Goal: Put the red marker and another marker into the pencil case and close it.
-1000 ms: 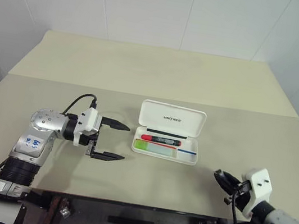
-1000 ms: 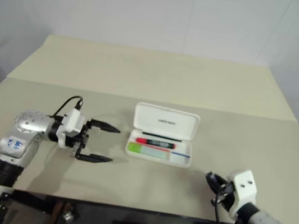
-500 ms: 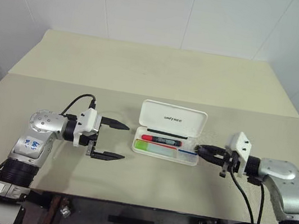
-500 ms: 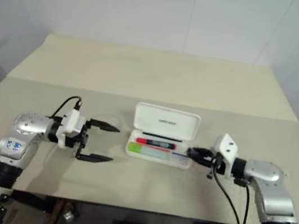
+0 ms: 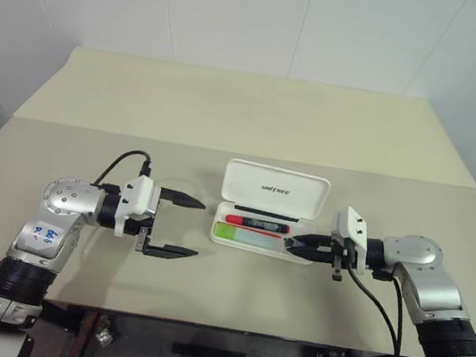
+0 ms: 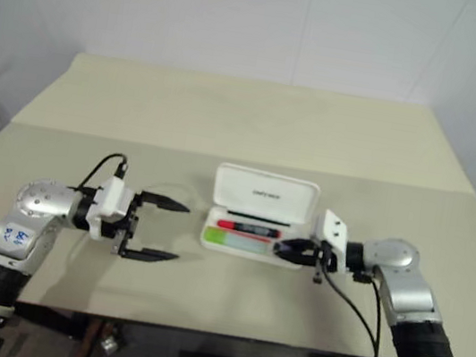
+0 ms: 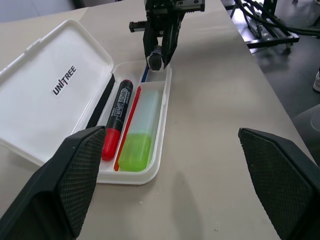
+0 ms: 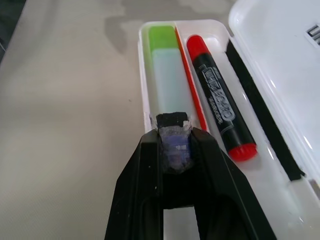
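head cams look down; wrist cams close, share pencil case.

The pencil case is seen as glossy white plastic (hard-shelled), the table as matt beige, faintly textured.

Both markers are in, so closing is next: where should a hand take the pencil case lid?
Probably take the lid by its far, free long edge near the left corner, coming from the left with the open left hand. It stands tilted back, hinged at the tray. The right hand is shut on a small dark piece.
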`<action>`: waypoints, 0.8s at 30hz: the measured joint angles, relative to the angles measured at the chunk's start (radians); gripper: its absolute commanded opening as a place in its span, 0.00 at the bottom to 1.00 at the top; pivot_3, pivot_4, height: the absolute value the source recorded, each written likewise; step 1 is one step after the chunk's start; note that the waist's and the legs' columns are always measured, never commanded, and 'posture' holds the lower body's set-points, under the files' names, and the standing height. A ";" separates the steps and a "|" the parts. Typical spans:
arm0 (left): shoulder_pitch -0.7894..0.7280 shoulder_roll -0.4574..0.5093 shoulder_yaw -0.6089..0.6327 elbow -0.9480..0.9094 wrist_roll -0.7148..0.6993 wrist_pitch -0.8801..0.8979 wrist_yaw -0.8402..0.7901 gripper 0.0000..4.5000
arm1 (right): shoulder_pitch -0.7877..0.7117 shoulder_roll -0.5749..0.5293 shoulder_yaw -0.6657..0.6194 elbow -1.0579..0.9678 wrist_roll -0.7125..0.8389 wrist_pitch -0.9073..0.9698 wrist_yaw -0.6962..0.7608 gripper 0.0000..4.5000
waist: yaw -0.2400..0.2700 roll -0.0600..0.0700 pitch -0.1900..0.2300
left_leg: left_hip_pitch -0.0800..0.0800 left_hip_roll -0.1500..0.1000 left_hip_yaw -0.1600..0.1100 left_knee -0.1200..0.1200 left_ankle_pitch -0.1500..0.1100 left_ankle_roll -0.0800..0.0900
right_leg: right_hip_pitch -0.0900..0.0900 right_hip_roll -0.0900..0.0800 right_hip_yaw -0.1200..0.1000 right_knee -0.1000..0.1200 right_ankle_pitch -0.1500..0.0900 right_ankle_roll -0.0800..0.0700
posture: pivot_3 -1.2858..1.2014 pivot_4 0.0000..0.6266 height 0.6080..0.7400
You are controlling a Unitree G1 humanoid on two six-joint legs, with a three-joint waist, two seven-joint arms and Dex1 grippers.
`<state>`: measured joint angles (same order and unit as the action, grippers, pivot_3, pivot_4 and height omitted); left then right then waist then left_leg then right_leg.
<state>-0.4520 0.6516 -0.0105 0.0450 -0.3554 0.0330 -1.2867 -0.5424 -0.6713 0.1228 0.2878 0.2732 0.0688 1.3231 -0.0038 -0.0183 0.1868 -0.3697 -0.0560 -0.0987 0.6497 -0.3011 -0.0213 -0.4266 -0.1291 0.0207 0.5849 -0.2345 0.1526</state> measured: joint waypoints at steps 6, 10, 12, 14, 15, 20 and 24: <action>0.000 0.009 0.000 -0.003 -0.001 0.008 0.006 1.00 | -0.020 0.002 0.000 0.068 -0.013 -0.012 0.017 0.37 | -0.001 0.000 0.000 | 0.000 0.000 0.000 0.000 0.000 0.000 | -0.001 0.000 0.000 0.000 0.000 0.000 | 0.52 0.24 1.00; -0.001 0.012 0.000 -0.002 -0.001 0.009 0.006 1.00 | -0.027 0.002 0.000 0.073 -0.016 -0.023 0.033 0.68 | -0.001 0.000 0.000 | 0.000 0.000 0.000 0.000 0.000 -0.001 | -0.001 0.000 0.000 0.000 0.000 0.000 | 0.52 0.24 1.00; -0.004 0.012 0.000 -0.001 -0.001 0.009 0.006 1.00 | -0.033 0.006 0.000 0.073 -0.017 -0.028 0.036 0.83 | -0.001 0.000 0.000 | 0.000 0.000 0.000 0.000 0.000 -0.001 | -0.001 0.000 0.000 0.000 0.000 0.000 | 0.52 0.24 1.00; -0.009 0.012 0.000 0.000 -0.001 0.008 0.007 1.00 | -0.037 0.010 -0.001 0.073 -0.017 -0.030 0.036 0.99 | -0.001 0.000 0.000 | 0.000 0.000 0.000 0.000 0.000 -0.001 | -0.001 0.000 0.000 0.000 0.000 0.000 | 0.52 0.24 1.00; -0.010 0.012 0.000 0.001 -0.001 0.008 0.007 1.00 | -0.037 0.010 -0.002 0.073 -0.017 -0.031 0.035 0.99 | 0.000 0.000 0.000 | 0.000 0.000 0.000 0.000 0.000 -0.001 | -0.001 0.000 0.000 0.000 0.000 0.000 | 0.52 0.24 1.00; -0.019 0.001 0.002 0.012 -0.005 0.010 0.025 1.00 | -0.028 0.004 -0.041 0.015 -0.002 -0.025 0.015 0.99 | 0.000 0.000 0.000 | 0.000 0.000 0.000 -0.001 0.000 -0.001 | -0.001 0.000 0.000 0.000 0.000 0.000 | 0.52 0.24 1.00; -0.048 -0.008 0.029 0.055 -0.030 0.012 0.031 1.00 | 0.021 -0.040 -0.105 -0.098 0.052 0.024 0.003 0.99 | 0.003 0.000 0.000 | -0.001 0.000 0.000 -0.001 0.000 -0.001 | -0.001 0.000 0.000 0.000 0.000 0.000 | 0.52 0.24 1.00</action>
<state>-0.5001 0.6435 0.0185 0.0999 -0.3854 0.0446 -1.2559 -0.5210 -0.7109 0.0180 0.1900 0.3250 0.0924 1.3257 -0.0008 -0.0180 0.1870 -0.3705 -0.0560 -0.0990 0.6492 -0.3009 -0.0223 -0.4274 -0.1292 0.0204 0.5849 -0.2346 0.1526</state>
